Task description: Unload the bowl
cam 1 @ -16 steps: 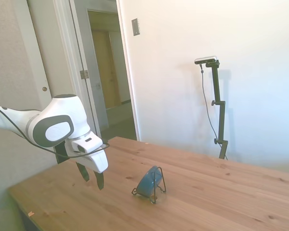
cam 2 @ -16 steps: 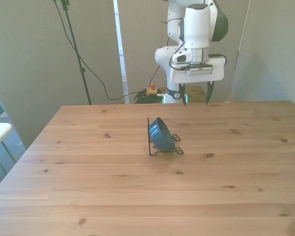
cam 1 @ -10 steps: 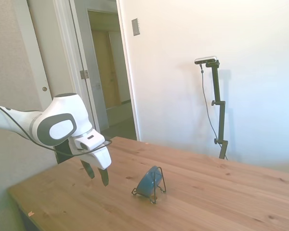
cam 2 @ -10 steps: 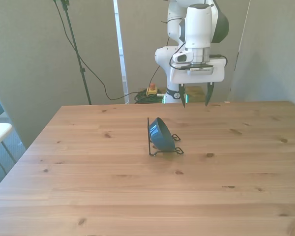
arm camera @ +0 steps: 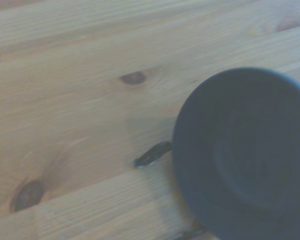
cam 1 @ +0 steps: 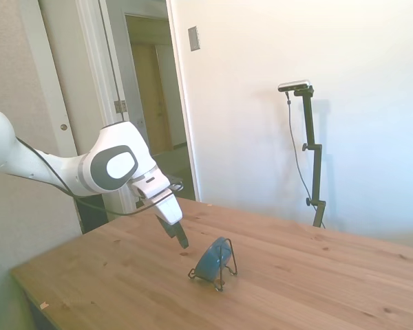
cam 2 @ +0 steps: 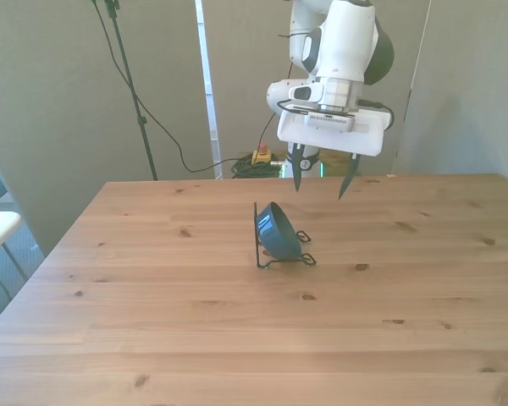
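Bowl (cam 2: 277,230) sits tilted on its edge in the wire rack (cam 2: 281,258), mid-desk (cam 2: 152,321), toward the far edge. Behind and above it, gripper (cam 2: 319,178) hangs over the desk, jaws spread wide, holding nothing, clear of the bowl.

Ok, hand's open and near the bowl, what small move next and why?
Probably ease the hand down and forward toward the bowl, lining the open fingers up with its upper rim. The bowl stands on edge in the wire rack, untouched, and the hand hangs above and behind it, clear of both.
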### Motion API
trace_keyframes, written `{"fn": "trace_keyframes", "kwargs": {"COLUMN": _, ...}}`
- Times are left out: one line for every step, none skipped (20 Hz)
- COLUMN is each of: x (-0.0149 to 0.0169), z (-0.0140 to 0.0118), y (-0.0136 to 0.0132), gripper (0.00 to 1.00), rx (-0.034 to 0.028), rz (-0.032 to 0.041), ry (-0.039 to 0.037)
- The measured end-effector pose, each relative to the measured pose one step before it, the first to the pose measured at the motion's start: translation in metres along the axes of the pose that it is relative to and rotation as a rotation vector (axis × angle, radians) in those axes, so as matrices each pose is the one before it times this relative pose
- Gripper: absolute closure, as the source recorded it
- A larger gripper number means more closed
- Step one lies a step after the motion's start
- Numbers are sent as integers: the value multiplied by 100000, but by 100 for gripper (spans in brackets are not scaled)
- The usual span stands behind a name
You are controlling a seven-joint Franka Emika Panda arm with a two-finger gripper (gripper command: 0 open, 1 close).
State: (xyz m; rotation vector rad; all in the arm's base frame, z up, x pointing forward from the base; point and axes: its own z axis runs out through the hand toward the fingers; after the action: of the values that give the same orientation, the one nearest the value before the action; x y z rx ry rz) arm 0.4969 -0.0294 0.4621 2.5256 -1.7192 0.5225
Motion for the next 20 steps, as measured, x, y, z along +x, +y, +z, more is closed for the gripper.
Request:
{"fn": "trace_keyframes", "kwargs": {"x": 398, "z": 44, "y": -193, "gripper": 0, "rx": -1473, "rz": 1505, "ry": 1398}}
{"fn": "trace_keyframes", "kwargs": {"x": 295, "z": 60, "y": -189, "gripper": 0, "rx": -1413, "rz": 1170, "ry": 1260}}
{"fn": "trace_keyframes", "kwargs": {"x": 191, "z": 91, "y": -115, "gripper": 0, "rx": -1399, "rz": 1010, "ry": 659}}
{"fn": "trace_keyframes", "kwargs": {"x": 141, "z": 130, "y": -53, "gripper": 0, "rx": -1452, "rz": 603, "ry": 610}}
{"fn": "trace_keyframes", "kwargs": {"x": 144, "z": 100, "y": -17, "gripper": 0, "rx": -1283, "rz": 675, "ry": 550}}
{"fn": "trace_keyframes", "kwargs": {"x": 149, "z": 103, "y": 37, "gripper": 0, "rx": -1021, "rz": 878, "ry": 472}}
{"fn": "trace_keyframes", "kwargs": {"x": 144, "z": 148, "y": 57, "gripper": 0, "rx": -976, "rz": 405, "ry": 317}}
{"fn": "trace_keyframes", "kwargs": {"x": 174, "z": 168, "y": 62, "gripper": 0, "rx": -783, "rz": 188, "ry": 377}}
{"fn": "trace_keyframes", "kwargs": {"x": 173, "z": 209, "y": 53, "gripper": 0, "rx": -737, "rz": 180, "ry": 263}}
{"fn": "trace_keyframes", "kwargs": {"x": 219, "z": 277, "y": 37, "gripper": 0, "rx": -788, "rz": 65, "ry": 248}}
{"fn": "trace_keyframes", "kwargs": {"x": 216, "z": 264, "y": 6, "gripper": 0, "rx": -595, "rz": 44, "ry": 229}}
{"fn": "trace_keyframes", "kwargs": {"x": 227, "z": 297, "y": -66, "gripper": 0, "rx": -609, "rz": 91, "ry": 84}}
{"fn": "trace_keyframes", "kwargs": {"x": 182, "z": 245, "y": -110, "gripper": 0, "rx": -578, "rz": -26, "ry": 133}}
{"fn": "trace_keyframes", "kwargs": {"x": 198, "z": 296, "y": -131, "gripper": 0, "rx": -788, "rz": -304, "ry": 602}}
{"fn": "trace_keyframes", "kwargs": {"x": 186, "z": 334, "y": -101, "gripper": 0, "rx": -1223, "rz": -260, "ry": 866}}
{"fn": "trace_keyframes", "kwargs": {"x": 180, "z": 296, "y": -80, "gripper": 0, "rx": -1306, "rz": -50, "ry": 655}}
{"fn": "trace_keyframes", "kwargs": {"x": 220, "z": 278, "y": -101, "gripper": 0, "rx": -991, "rz": -36, "ry": 676}}
{"fn": "trace_keyframes", "kwargs": {"x": 197, "z": 270, "y": -34, "gripper": 0, "rx": -1144, "rz": -91, "ry": 710}}
{"fn": "trace_keyframes", "kwargs": {"x": 161, "z": 274, "y": 15, "gripper": 0, "rx": -988, "rz": -115, "ry": 465}}
{"fn": "trace_keyframes", "kwargs": {"x": 129, "z": 259, "y": 31, "gripper": 0, "rx": -662, "rz": 6, "ry": 269}}
